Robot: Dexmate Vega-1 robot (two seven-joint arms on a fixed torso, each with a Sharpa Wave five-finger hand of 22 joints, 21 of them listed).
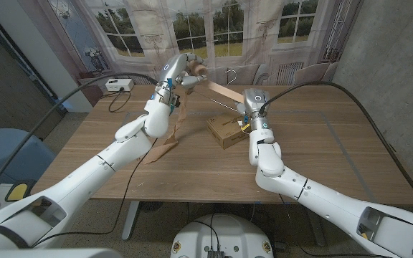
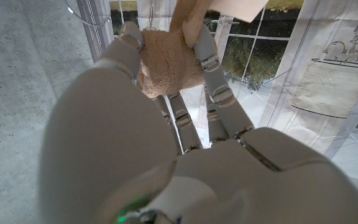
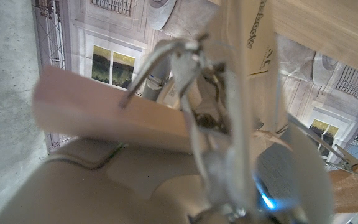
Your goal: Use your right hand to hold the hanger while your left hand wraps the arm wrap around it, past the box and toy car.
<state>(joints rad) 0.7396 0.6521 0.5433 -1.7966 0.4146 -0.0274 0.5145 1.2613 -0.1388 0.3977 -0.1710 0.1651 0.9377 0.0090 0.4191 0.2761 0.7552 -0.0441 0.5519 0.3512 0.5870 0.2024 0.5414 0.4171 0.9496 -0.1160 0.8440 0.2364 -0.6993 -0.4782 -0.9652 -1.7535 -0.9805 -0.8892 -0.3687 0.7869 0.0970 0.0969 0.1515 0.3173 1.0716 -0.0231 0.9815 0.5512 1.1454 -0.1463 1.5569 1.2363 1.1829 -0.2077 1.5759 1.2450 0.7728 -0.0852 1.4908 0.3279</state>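
My left hand (image 1: 180, 69) is raised above the far side of the table and grips a tan roll of arm wrap (image 1: 196, 72). The fingers (image 2: 210, 68) close around the roll (image 2: 166, 59). From it a loose tan strip (image 1: 172, 132) hangs down onto the table. The wooden hanger (image 1: 221, 91) slants from that roll down to my right hand (image 1: 248, 106), which holds it. The hanger's wooden bar (image 3: 117, 112) lies right against that hand; the metal hook stands clear, to its left. A cardboard box (image 1: 224, 131) sits under the hanger, beside my right wrist.
A white device (image 1: 119, 84) with a cable stands at the table's far left corner. Black cables run along both arms. A printed window backdrop (image 1: 214, 29) hangs behind the table (image 1: 335, 143). Something small and colourful (image 1: 243, 127) shows between the box and my right wrist.
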